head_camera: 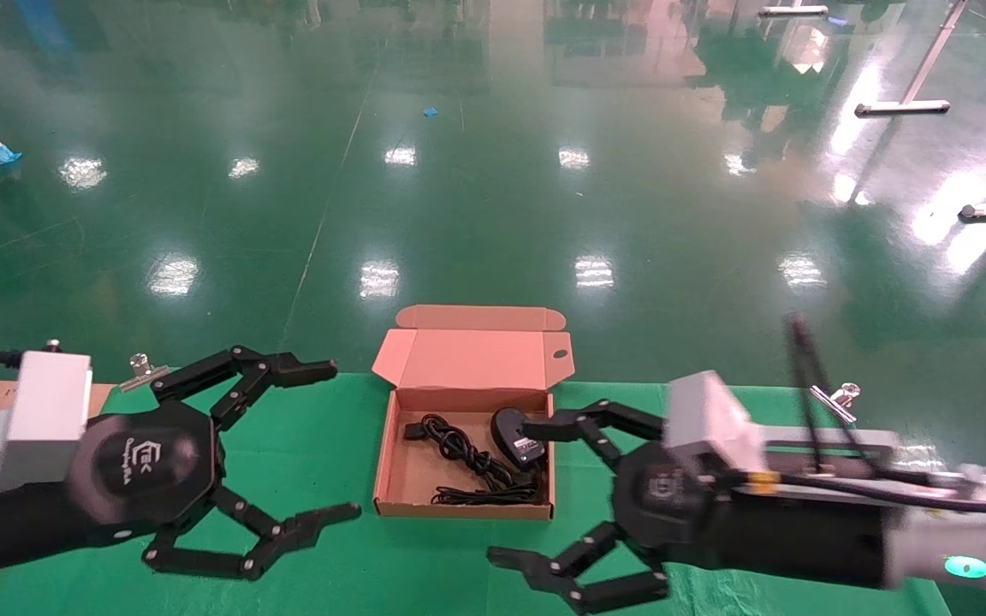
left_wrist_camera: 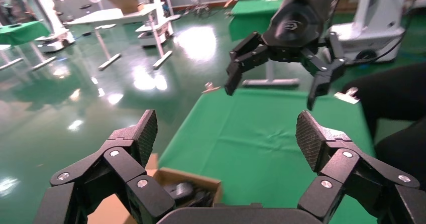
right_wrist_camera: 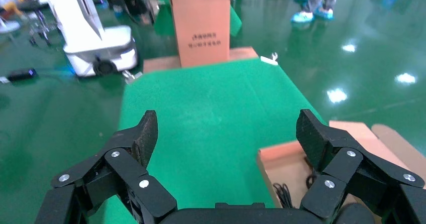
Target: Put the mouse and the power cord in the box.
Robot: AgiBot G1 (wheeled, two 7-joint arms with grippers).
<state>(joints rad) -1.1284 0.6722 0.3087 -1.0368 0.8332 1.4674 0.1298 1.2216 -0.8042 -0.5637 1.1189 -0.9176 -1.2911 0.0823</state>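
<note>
Right gripper [head_camera: 527, 492]: fingers spread wide, holding nothing; just right of the box, upper fingertip at the box's right wall, near the mouse.
Left gripper [head_camera: 335, 441]: fingers spread wide, holding nothing; to the left of the box, apart from it.
Mouse [head_camera: 517, 435]: black, with a white-and-red label; lies inside the box at its right side, against the right wall.
Power cord [head_camera: 463, 453]: black, in loose coils on the box floor, plug end toward the left; runs from the left-centre toward the mouse; whether the two touch cannot be told.
Box [head_camera: 390, 479]: brown cardboard, shallow, lid [head_camera: 474, 358] open and standing at the far side, side flaps out; sits on the green cloth at the table's far edge.
Green cloth [head_camera: 330, 462]: covers the table; metal clips [head_camera: 144, 370] at the far edge.
Floor [head_camera: 493, 171]: glossy green, beyond the table.
</note>
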